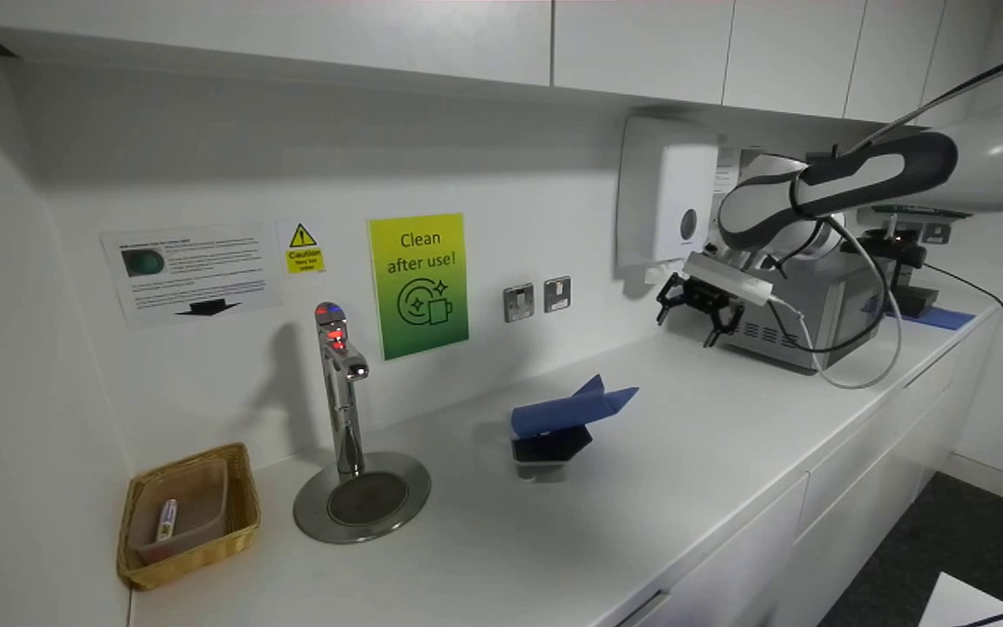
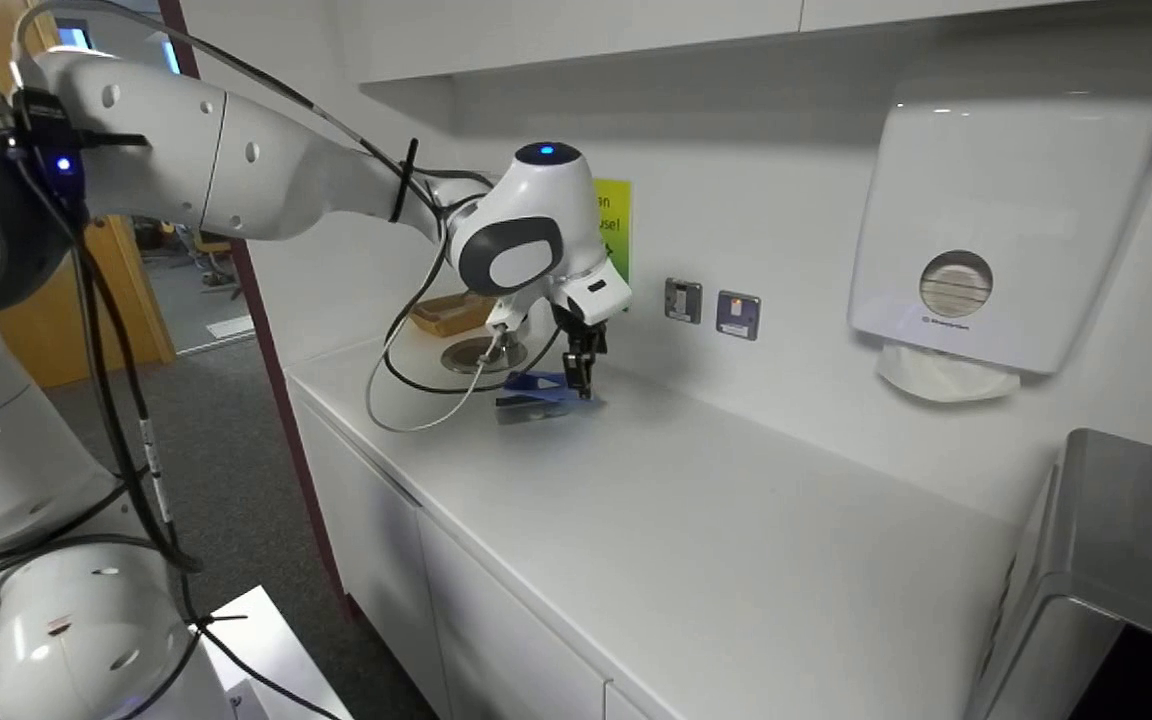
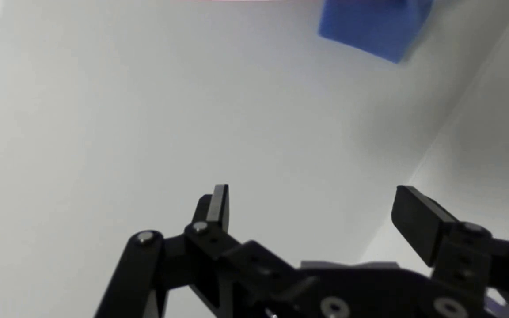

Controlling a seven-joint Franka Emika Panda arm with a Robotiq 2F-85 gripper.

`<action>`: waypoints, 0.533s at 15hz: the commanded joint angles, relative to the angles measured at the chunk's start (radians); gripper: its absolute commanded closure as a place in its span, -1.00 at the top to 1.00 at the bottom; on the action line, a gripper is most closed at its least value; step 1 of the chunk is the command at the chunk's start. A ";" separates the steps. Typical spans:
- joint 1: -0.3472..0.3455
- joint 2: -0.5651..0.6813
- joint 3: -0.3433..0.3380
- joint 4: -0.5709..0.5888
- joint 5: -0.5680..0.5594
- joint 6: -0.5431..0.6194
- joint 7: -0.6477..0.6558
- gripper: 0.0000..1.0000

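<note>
Arm (image 2: 286, 175): was extended over the white counter (image 2: 676, 520), sloped gently down toward the wrist (image 2: 551, 190) in both exterior views.
Wrist: was bent below the line of the arm, so that the gripper (image 1: 685, 333) was pointed down at a slant.
Fingers (image 3: 418, 218): were spread wide apart; in the wrist view, the counter and the line where it was met by the wall (image 3: 480, 145) were seen between the pads (image 3: 218, 203).
Contact: the gripper was suspended above the counter, with neither the counter nor the blue sheet (image 1: 567, 414) touched.
Blue sheet: was folded and laid across a small container (image 1: 552, 446) on the counter, its pointed ends jutting out on the gripper's side; whether it was made of cloth or paper could not be told.
Sheet position: was seen between the gripper and the tap (image 1: 346, 418), well apart from the fingers; only part was caught at the top edge of the wrist view.
Tap: was set on a round metal plate (image 1: 314, 514), near a wicker basket (image 1: 197, 562).
Grey appliance (image 1: 815, 289): was placed on the counter, seen partly behind the gripper in an exterior view.
</note>
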 commanded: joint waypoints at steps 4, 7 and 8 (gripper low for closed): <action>-0.089 0.067 -0.090 0.123 -0.091 -0.395 0.094 1.00; -0.089 0.047 -0.100 0.075 -0.090 -0.305 0.077 1.00; -0.094 0.056 -0.104 0.076 -0.096 -0.291 0.084 1.00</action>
